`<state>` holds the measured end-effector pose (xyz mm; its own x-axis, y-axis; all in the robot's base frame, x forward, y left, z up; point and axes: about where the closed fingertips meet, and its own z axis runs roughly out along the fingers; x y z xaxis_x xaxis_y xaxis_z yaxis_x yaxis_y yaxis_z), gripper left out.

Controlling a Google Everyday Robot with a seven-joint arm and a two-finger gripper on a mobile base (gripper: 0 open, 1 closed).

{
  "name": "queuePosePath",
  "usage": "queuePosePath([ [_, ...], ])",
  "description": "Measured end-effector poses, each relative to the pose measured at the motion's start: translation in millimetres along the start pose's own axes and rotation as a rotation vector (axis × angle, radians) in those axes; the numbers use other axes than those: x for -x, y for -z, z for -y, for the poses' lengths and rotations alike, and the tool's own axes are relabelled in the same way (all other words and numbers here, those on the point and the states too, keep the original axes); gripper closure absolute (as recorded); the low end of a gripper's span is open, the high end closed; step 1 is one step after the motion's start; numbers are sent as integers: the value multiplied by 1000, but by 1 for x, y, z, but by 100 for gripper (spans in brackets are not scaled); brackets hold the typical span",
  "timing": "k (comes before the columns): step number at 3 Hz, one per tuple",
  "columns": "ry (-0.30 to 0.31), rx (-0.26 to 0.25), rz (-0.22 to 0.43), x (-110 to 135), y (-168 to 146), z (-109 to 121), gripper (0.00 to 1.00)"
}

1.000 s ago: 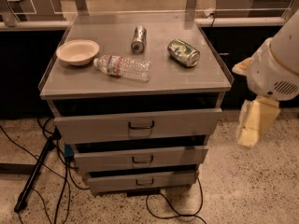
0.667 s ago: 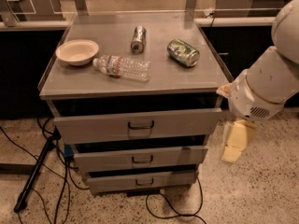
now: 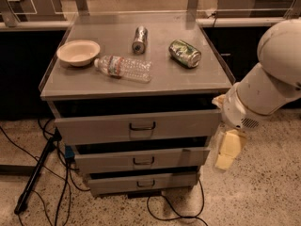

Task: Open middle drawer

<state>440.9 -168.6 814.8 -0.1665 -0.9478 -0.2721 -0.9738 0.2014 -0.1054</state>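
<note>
A grey metal cabinet has three stacked drawers. The middle drawer (image 3: 141,160) has a small dark loop handle (image 3: 143,161) at its centre and sits between the taller top drawer (image 3: 136,126) and the shortest bottom drawer (image 3: 143,183). All three fronts stand slightly out. My gripper (image 3: 226,153) hangs from the white arm (image 3: 268,86) at the cabinet's right side, level with the middle drawer's right end and right of the handle. It points downward and holds nothing that I can see.
On the cabinet top (image 3: 188,79) lie a cream bowl (image 3: 78,52), a plastic water bottle (image 3: 123,68), a silver can (image 3: 139,39) and a green can (image 3: 185,53). Cables (image 3: 56,192) and a dark tripod leg (image 3: 35,178) lie on the floor at the left. Speckled floor shows at the right.
My arm and gripper have moved down and a little left, close to the cabinet's right side. The drawers have not moved.
</note>
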Motion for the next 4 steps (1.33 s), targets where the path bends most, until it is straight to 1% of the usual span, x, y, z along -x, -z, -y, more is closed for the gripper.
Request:
queuePosePath([
  [1, -14, 43, 1, -8, -58, 3, 0],
  [2, -6, 51, 6, -8, -63, 0, 0],
  [3, 43, 99, 42, -4, -90, -16, 0],
  [4, 95, 108, 69, -3, -151, -33, 0],
])
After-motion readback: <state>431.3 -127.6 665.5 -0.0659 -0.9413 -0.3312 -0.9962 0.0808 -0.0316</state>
